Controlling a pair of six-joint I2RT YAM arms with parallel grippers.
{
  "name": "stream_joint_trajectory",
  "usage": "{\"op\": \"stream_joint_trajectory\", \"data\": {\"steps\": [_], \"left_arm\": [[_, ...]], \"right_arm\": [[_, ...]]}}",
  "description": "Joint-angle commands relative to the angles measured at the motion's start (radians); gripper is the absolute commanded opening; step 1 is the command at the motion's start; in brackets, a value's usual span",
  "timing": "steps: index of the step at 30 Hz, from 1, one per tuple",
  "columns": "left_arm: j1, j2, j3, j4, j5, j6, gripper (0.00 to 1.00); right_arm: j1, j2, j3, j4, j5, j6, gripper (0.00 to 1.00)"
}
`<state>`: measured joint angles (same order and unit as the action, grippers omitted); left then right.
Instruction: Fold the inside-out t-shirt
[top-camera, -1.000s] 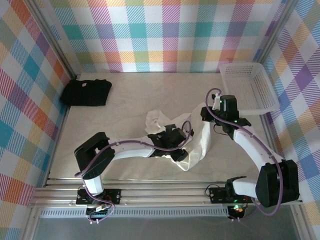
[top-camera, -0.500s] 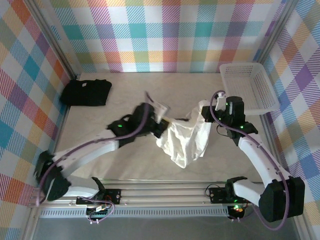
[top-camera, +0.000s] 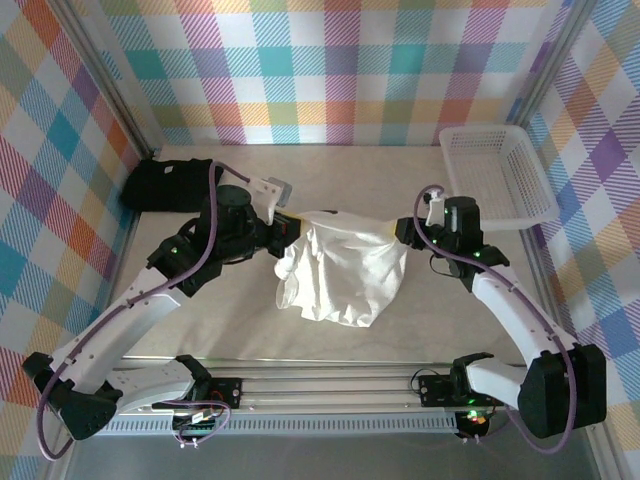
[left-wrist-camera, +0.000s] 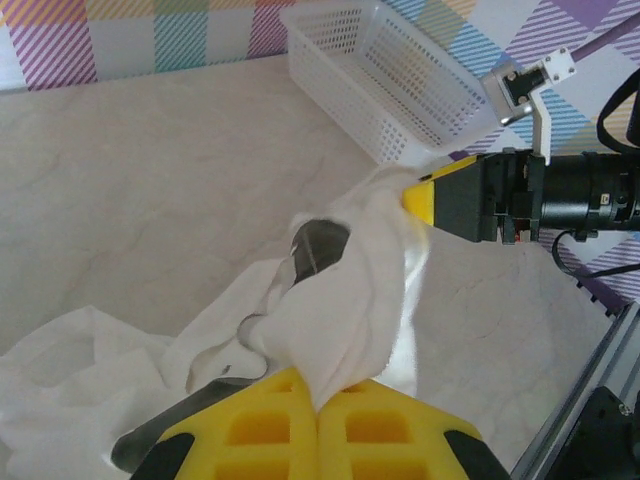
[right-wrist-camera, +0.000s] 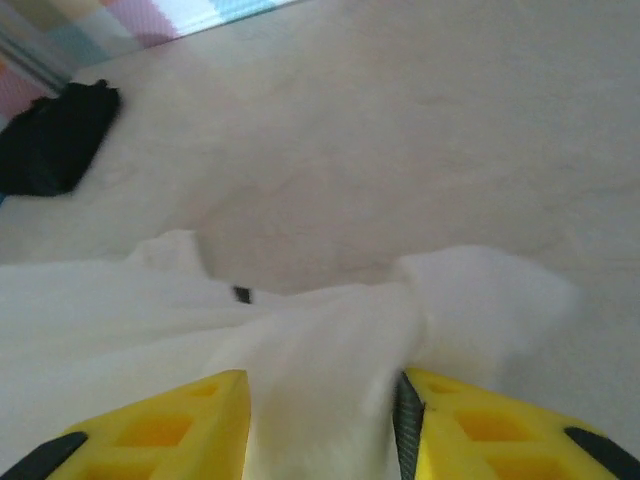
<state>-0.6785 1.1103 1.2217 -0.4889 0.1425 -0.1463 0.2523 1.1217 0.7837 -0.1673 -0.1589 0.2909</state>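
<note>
**Mia:** Where is the shirt?

**Ben:** The inside-out t-shirt (top-camera: 345, 270) is in the middle of the table (top-camera: 330, 170). It is strung between the two arms and all bunched up. The low part sags toward the table, and I cannot tell if it touches.

**Mia:** Who holds it?

**Ben:** The left gripper (top-camera: 285, 228) is squeezed tight on the left end of the cloth. The right gripper (top-camera: 404, 232) is at the right end. Its yellow fingers (right-wrist-camera: 150, 425) stand apart with a fat bunch of cloth between them. I cannot tell if they squeeze it.

**Mia:** So how should they do this bit?

**Ben:** I think the shirt has to be spread flat before any fold. The two ends should go apart slowly and at the same height, so the cloth pulls smooth. Then it can be laid down on the bare middle of the table. The right end looks like the weak one to me. If it slips, the shirt flops into a heap.

**Mia:** Is anything in the basket?

**Ben:** No. The white plastic basket (top-camera: 497, 175) sits far right, just behind the right gripper, with nothing in it. The shirt does not reach it. A black t-shirt (top-camera: 170, 185) lies far left on the table.
</note>
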Motion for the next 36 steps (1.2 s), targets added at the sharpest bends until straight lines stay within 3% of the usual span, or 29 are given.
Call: {"op": "stream_joint_trajectory", "data": {"steps": [1,4,8,11,13,17,19,21,25,27,32,36], "left_arm": [[0.010,0.018,0.000,0.017,0.046,-0.034,0.00],[0.011,0.027,-0.006,0.029,0.055,-0.039,0.00],[0.010,0.028,-0.011,0.030,0.046,-0.038,0.00],[0.010,0.026,-0.011,0.028,0.041,-0.037,0.00],[0.010,0.024,-0.013,0.028,0.040,-0.039,0.00],[0.010,0.022,-0.015,0.020,0.040,-0.037,0.00],[0.011,0.016,-0.017,0.016,0.027,-0.035,0.00],[0.011,0.007,-0.020,0.010,0.008,-0.032,0.00],[0.012,0.002,-0.033,-0.005,-0.102,-0.046,0.00],[0.011,0.007,-0.050,-0.005,-0.206,-0.062,0.00],[0.027,0.107,-0.088,0.029,-0.438,-0.071,0.03],[0.034,0.216,-0.053,0.018,-0.501,-0.059,0.09]], "right_arm": [[0.095,-0.067,-0.009,-0.010,0.121,-0.103,0.49],[0.226,-0.130,-0.033,0.030,0.173,-0.229,0.53],[0.394,-0.123,-0.089,0.148,-0.001,-0.298,0.57],[0.505,-0.041,-0.111,0.241,-0.040,-0.277,0.64],[0.542,0.018,-0.118,0.303,-0.027,-0.254,0.69],[0.572,0.140,-0.081,0.394,-0.057,-0.212,0.69],[0.578,0.180,-0.055,0.396,-0.028,-0.199,0.60],[0.577,0.195,-0.037,0.372,0.012,-0.204,0.34],[0.568,0.114,-0.051,0.309,0.049,-0.247,0.03],[0.543,0.057,-0.067,0.287,-0.013,-0.254,0.00],[0.454,0.002,-0.117,0.403,-0.406,-0.173,0.00],[0.437,0.028,-0.119,0.457,-0.463,-0.124,0.00]]}}
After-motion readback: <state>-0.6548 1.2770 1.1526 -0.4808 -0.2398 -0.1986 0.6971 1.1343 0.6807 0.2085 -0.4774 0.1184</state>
